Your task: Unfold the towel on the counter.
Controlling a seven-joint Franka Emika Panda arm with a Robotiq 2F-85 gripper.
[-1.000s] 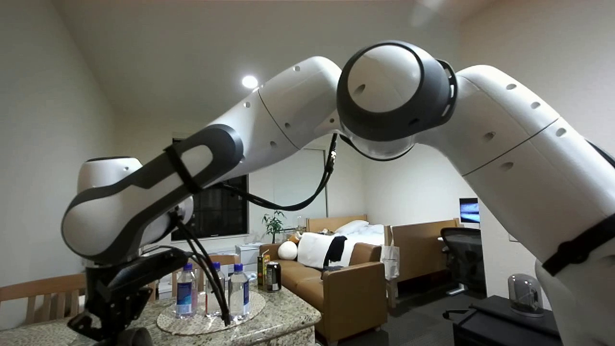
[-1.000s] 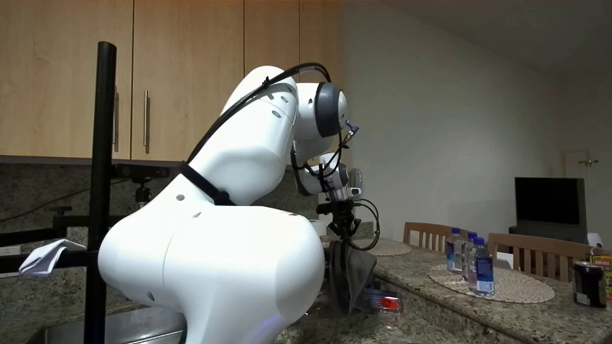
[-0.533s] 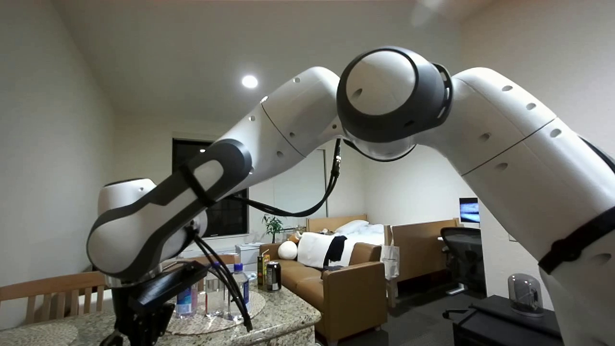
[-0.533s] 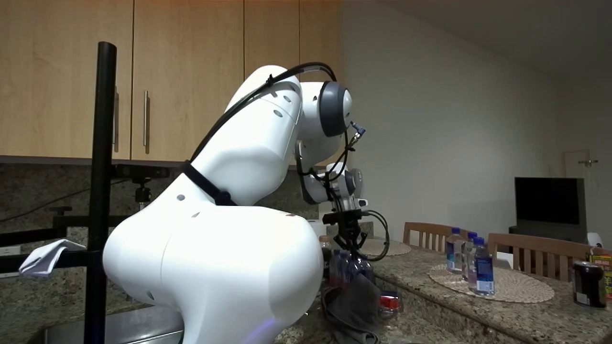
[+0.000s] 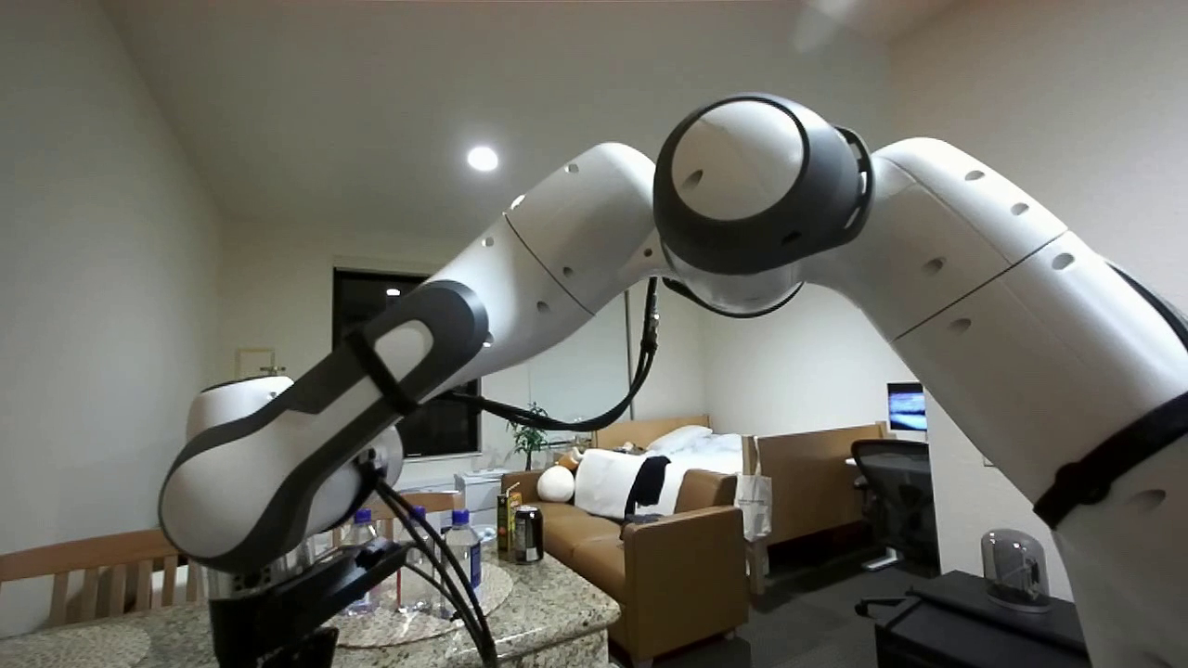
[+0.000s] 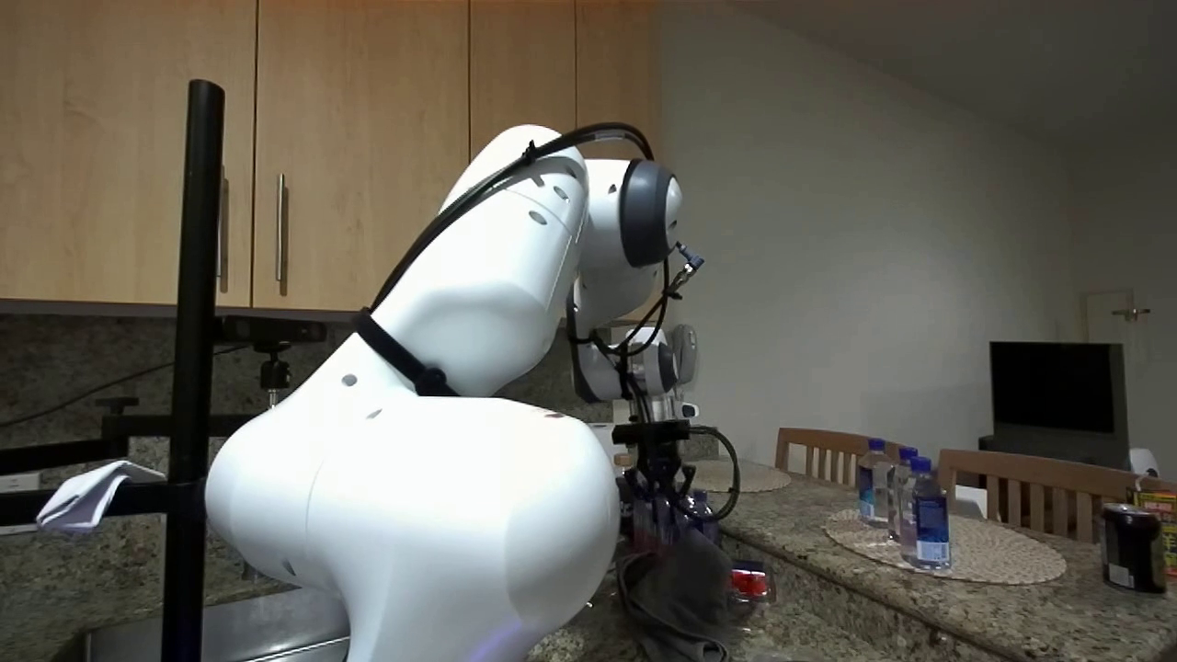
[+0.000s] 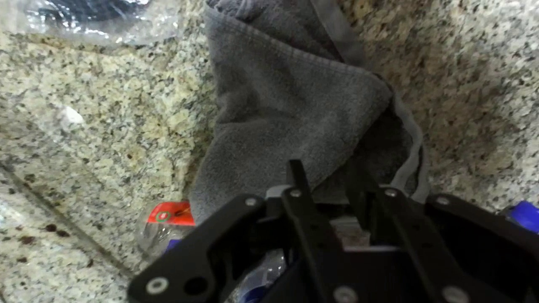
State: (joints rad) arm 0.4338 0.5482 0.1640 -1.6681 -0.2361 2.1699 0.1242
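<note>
Towel (image 7: 286, 105): grey, lay rumpled and folded over itself on the speckled stone table (image 7: 139, 109) | Hand (image 7: 326, 170): hung over it, parted by a modest gap, holding nothing visible | Step, as judged: a grip made and just let go, unfolding unfinished | Next move, likely: called for pinching one top layer and drawing it outward

One towel (image 7: 290, 113) and two woven mats (image 6: 1004, 550) are lying here; three bottles (image 6: 931, 515) are standing on one mat, one can (image 6: 1133, 549) nearby.

wrist view | towel (image 7: 278, 109): cut off above | partly hidden behind claw (image 7: 325, 174)
</note>
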